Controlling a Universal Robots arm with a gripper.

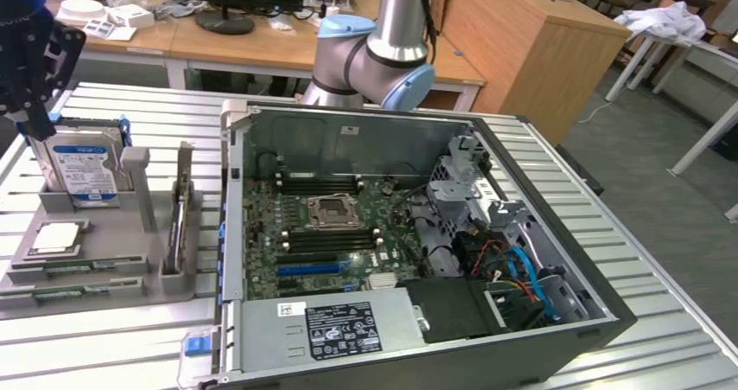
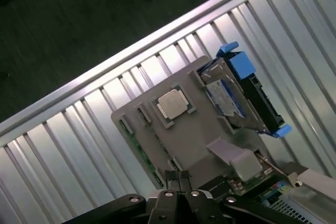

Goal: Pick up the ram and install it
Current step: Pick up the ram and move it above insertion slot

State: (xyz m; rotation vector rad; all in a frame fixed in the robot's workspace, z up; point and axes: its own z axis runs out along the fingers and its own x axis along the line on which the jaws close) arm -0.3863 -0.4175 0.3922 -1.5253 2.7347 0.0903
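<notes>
The ram is a thin green stick lying in a front slot of the grey holder at the exterior view's left, with a second like it just in front. In the wrist view the ram shows as a green strip along the holder's edge. My gripper hangs high over the holder's front part, well above the ram. Its fingers are pressed together with nothing between them. The black memory slots sit on the motherboard inside the open case.
A silver-and-blue hard drive stands upright in the holder, and a processor chip lies flat beside it. A thin board stands on edge at the holder's side. The open computer case fills the slatted metal table's middle.
</notes>
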